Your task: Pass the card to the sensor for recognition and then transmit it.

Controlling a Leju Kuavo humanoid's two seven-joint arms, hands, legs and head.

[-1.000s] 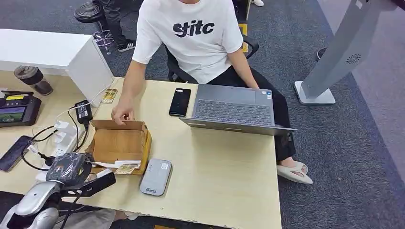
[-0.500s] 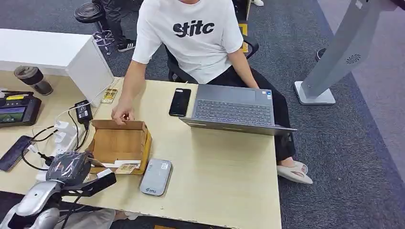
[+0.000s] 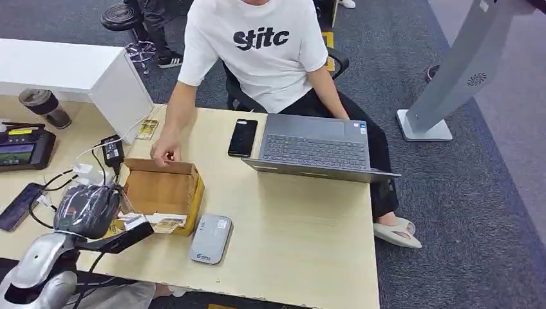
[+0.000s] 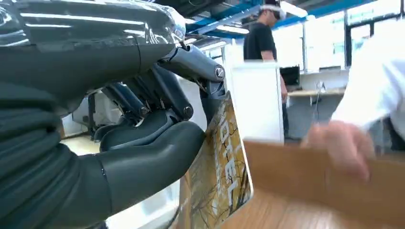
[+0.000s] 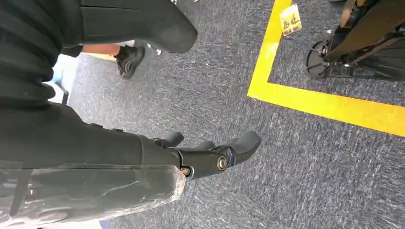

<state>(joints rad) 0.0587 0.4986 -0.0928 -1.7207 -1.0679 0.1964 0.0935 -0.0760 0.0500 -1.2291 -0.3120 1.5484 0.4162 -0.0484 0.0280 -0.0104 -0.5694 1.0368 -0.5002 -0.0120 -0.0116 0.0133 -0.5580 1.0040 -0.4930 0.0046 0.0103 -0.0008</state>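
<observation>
Desk-side, card (image 4: 220, 167) pinched between thumb and fingers (image 4: 162, 95).

I see a pale wood worktop (image 3: 302, 244) on dark grey carpet (image 3: 463, 212). White cabinet (image 3: 77, 71) at its far left corner. Grey kiosk stand (image 3: 451, 71) far right on a white base. Yellow floor line (image 5: 329, 107) crosses the carpet. Bright windows (image 4: 329, 43), blue ceiling beams (image 4: 229, 21).

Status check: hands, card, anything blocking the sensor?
Left hand pinches card. Right hand empty, over floor. Cardboard box and person's hand close by.
</observation>
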